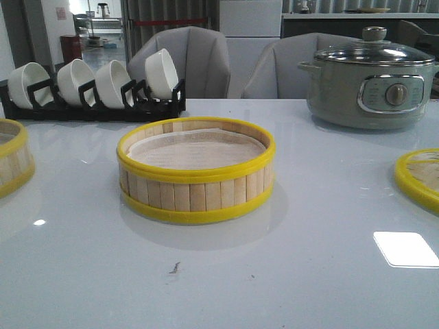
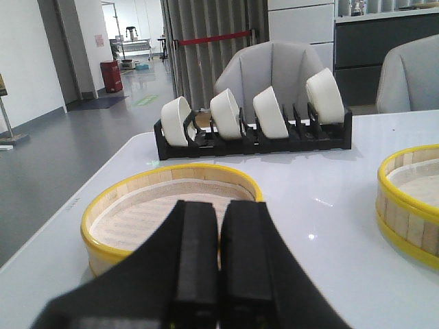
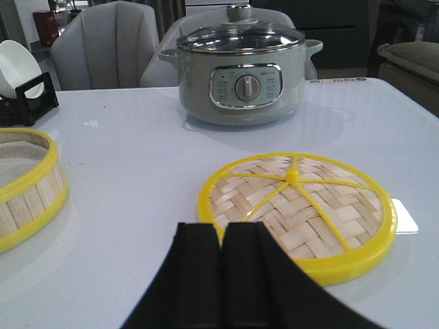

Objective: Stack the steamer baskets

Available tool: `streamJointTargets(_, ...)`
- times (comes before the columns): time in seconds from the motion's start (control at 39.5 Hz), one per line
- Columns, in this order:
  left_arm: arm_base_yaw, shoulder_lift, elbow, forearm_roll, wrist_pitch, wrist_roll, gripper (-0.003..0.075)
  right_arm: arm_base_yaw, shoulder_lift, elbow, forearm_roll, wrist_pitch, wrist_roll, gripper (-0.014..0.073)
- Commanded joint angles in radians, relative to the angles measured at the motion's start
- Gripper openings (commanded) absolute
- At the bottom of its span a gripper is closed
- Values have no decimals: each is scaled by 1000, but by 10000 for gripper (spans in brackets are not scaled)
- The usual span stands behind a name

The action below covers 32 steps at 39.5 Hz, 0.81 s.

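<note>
Showroom (armchairs (image 1: 206, 62); barrier (image 2: 212, 38))

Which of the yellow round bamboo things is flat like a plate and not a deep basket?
The yellow-rimmed woven bamboo lid at the table's right edge, before the right gripper. It lies flat with yellow spokes; the two slatted baskets have tall walls.

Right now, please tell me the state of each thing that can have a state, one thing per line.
Middle steamer basket: upright, open top, nothing stacked on it.
Left steamer basket: upright, open top, alone.
Woven lid: flat on the table, covering nothing.
Electric pot: glass lid on.
Bowls: standing on edge in rack.
Left gripper: jaws shut, empty.
Right gripper: jaws shut, empty.
</note>
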Motion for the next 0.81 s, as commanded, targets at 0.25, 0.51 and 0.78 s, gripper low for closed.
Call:
streamJointTargets(0.25,2,-11,0,-1,-80,-8,85,-4,-20,-15,-4,-85,-2,37)
streamJointTargets(0.51,2,98,-170,-57,-13,-11,85,-4,-20,-15,-4,-85,-2,37)
streamJointTargets(0.78,-1,535,-748,-59,233,-11,85,-4,-20,-15,-4,-85,-2,37)
